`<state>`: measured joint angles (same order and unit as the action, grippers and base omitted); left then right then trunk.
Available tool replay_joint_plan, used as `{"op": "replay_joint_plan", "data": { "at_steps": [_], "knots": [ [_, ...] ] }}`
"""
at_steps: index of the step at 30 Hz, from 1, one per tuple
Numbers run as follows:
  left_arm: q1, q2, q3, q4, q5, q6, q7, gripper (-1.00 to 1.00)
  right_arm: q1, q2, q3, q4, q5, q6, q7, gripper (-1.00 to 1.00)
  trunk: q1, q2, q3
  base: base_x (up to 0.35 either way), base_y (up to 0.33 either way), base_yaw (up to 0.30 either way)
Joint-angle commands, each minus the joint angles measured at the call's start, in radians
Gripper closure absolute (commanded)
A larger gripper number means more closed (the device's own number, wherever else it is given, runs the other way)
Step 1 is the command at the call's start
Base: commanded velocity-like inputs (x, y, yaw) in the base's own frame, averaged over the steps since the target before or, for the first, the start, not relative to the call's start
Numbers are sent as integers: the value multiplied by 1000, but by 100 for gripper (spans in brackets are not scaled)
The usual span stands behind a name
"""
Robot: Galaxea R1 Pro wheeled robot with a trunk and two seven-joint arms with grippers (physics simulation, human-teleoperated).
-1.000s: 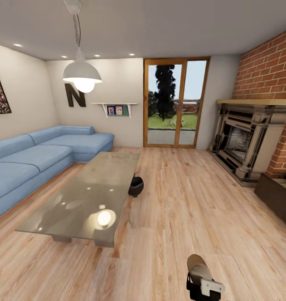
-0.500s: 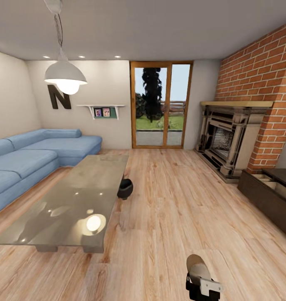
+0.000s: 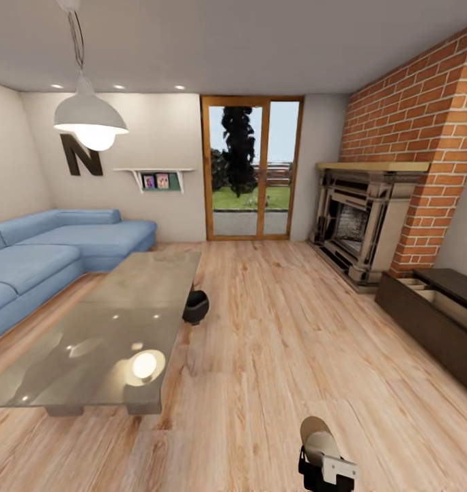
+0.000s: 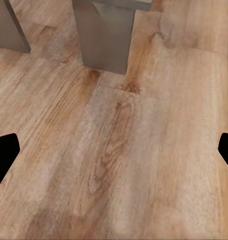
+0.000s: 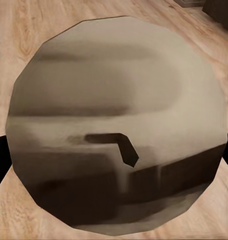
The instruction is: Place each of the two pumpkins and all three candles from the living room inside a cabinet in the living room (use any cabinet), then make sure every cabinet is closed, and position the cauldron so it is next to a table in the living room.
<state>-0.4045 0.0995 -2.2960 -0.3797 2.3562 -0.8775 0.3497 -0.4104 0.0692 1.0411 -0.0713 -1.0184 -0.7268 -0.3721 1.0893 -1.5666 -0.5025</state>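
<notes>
Our right gripper [image 3: 322, 456] is clamped on a candle [image 5: 116, 132], its beige top and dark wick facing the wrist camera, low over the wooden floor [image 3: 281, 355]. Our left gripper [image 4: 114, 150] hangs with its dark fingertips [image 4: 4, 152] spread wide and nothing between them, above bare boards near the table's grey legs [image 4: 104, 35]. Further out, the black cauldron [image 3: 195, 307] sits on the floor right against the glass table [image 3: 104, 328]. Off to the right, the dark cabinet [image 3: 431, 328] stands with a drawer open by the fireplace [image 3: 360, 219].
</notes>
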Motion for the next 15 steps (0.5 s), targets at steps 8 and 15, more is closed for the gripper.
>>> {"op": "replay_joint_plan", "data": {
  "at_steps": [8, 15],
  "knots": [
    [-2, 0, -8, -3, 0, -5, 8, -100, -1, 1, -15, 0, -2, 0, -6, 100, 0, -1, -11, 0, 0, -188],
    [-2, 0, -8, -4, 0, -5, 7, -100, -1, 0, -16, 2, -1, -2, -3, 100, 0, -1, -14, 11, -4, -255]
  ]
}}
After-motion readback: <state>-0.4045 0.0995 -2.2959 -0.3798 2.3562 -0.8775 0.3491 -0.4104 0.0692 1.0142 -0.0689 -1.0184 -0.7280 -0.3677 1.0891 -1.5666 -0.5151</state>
